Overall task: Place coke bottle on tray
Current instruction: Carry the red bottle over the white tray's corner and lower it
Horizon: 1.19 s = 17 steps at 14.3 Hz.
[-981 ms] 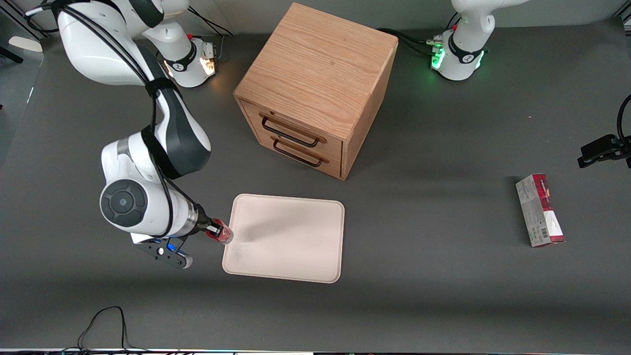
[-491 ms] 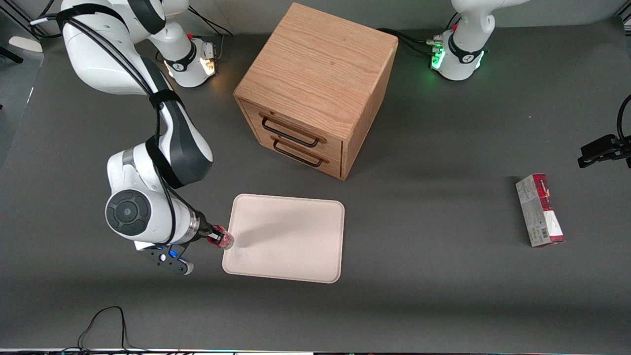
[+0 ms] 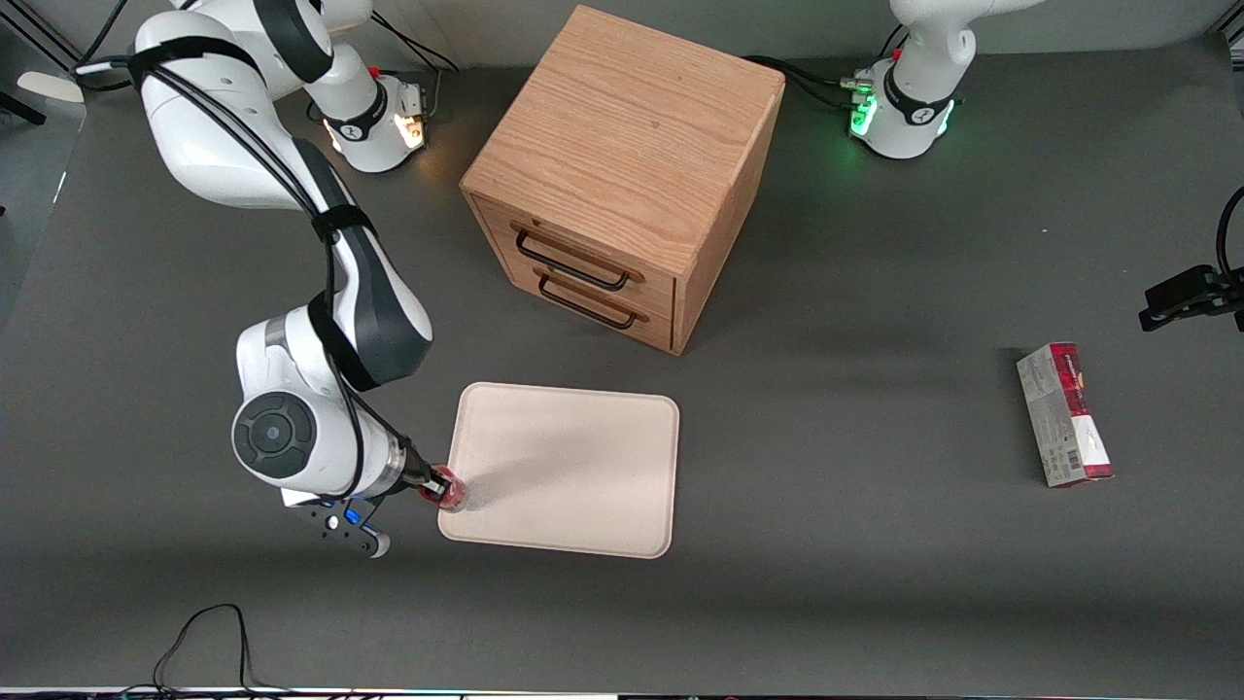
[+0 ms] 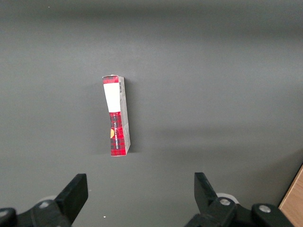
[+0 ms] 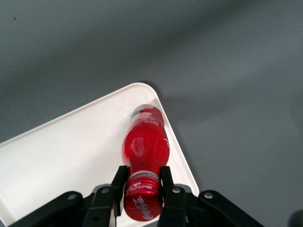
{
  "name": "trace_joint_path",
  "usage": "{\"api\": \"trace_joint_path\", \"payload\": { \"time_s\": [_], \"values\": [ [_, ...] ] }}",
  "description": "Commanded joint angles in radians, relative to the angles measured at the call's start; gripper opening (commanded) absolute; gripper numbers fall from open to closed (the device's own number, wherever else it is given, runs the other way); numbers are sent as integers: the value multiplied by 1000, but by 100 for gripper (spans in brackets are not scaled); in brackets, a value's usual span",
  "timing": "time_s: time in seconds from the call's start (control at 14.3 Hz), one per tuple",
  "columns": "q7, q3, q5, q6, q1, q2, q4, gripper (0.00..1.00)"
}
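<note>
My pincer grips the coke bottle by its neck, one finger on each side just under the red cap. The bottle hangs base-down over the tray, near the rounded corner closest to my arm and the front camera. From the front, pincer and bottle sit right at the tray's edge. Whether the clear base touches the tray surface I cannot tell (the wrist view looks straight down the bottle).

The tray lies flat on the dark worktop, in front of the wooden drawer cabinet, both drawers shut.

A red-and-grey carton lies on its side toward the parked arm's end of the worktop, well apart from the tray.
</note>
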Motion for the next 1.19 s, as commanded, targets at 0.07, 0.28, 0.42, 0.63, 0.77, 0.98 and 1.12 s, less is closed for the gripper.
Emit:
{"api": "trace_joint_path", "payload": {
  "time_s": [0.07,0.28,0.42,0.63,0.77,0.98,1.12],
  "values": [
    [81,4,-20,7,3,31,34,0],
    [100,5,-18,7,5,45,33,0],
    [141,5,-17,16,5,46,33,0],
    [202,8,-15,29,5,54,33,0],
    [236,10,-15,29,5,56,33,0],
    [293,13,-15,32,6,59,36,0],
    [325,13,-15,32,6,59,36,0]
  ]
}}
